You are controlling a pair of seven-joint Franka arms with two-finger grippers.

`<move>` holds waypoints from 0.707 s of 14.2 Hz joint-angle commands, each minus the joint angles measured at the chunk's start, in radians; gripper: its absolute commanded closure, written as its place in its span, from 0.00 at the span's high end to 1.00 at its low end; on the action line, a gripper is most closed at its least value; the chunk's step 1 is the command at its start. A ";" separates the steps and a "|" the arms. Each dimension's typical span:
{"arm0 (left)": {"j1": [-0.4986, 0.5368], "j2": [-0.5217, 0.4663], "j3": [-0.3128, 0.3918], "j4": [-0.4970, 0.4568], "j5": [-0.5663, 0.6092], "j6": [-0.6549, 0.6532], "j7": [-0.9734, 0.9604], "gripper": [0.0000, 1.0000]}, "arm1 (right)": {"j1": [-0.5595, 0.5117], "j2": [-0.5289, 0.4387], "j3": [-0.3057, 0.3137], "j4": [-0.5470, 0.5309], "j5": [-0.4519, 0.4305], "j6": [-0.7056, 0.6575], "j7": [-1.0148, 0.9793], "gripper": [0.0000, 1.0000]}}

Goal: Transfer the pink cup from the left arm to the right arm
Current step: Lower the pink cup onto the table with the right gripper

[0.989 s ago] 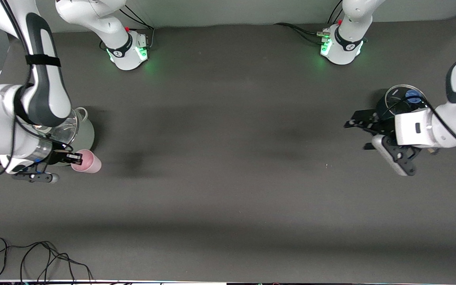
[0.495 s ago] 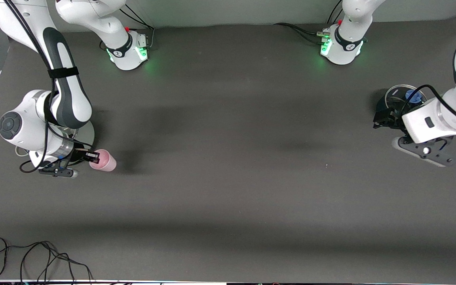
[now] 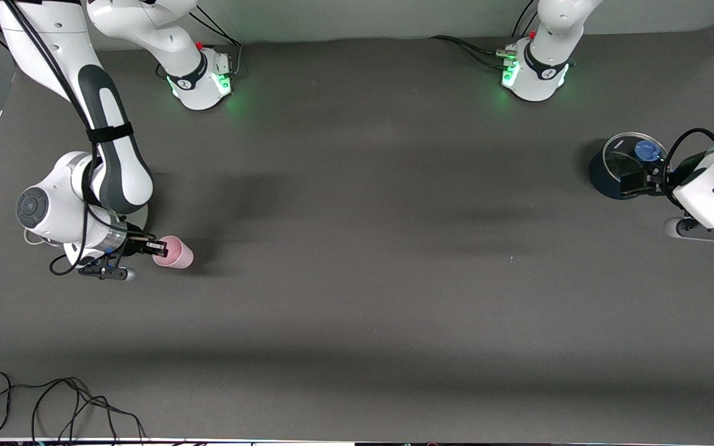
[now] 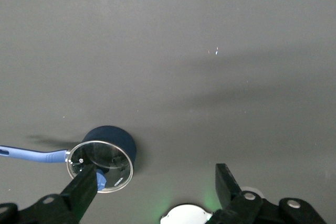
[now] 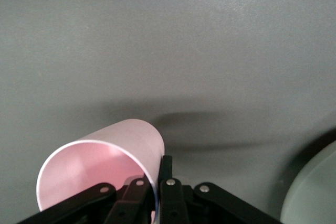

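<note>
With the right pincer clamped on the pink cup rim over the desk, the grip should stay firm and level (the left pincer, fingers apart, waits above the dark pot).

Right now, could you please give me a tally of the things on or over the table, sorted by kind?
Cups: 1, the pink cup, pinched at its rim by the shut right gripper.
Pots: 2, the dark blue pot by the open left gripper, and a pale pot under the right arm.
Loose cables: 1, the black cable.
Total: 4
</note>
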 commanded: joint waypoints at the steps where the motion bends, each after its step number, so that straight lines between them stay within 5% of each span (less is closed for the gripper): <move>1: 0.007 -0.081 -0.001 -0.100 0.006 0.085 -0.058 1.00 | 0.008 0.012 -0.002 -0.007 0.033 0.031 -0.035 0.09; 3: 0.033 -0.102 -0.004 -0.134 0.003 0.119 -0.062 1.00 | 0.010 0.008 -0.002 -0.007 0.033 0.031 -0.035 0.53; 4: 0.036 -0.102 -0.004 -0.136 0.004 0.119 -0.060 1.00 | 0.010 0.006 -0.002 -0.005 0.033 0.031 -0.035 0.64; 6: 0.040 -0.102 0.000 -0.136 0.003 0.120 -0.060 1.00 | 0.010 0.001 -0.002 -0.005 0.033 0.028 -0.035 0.69; 8: 0.037 -0.102 0.008 -0.131 0.000 0.119 -0.052 1.00 | 0.010 -0.034 -0.004 -0.004 0.033 0.020 -0.028 0.90; 10: -0.030 -0.132 0.108 -0.127 -0.051 0.120 -0.043 1.00 | 0.011 -0.087 -0.007 -0.004 0.032 0.016 -0.022 1.00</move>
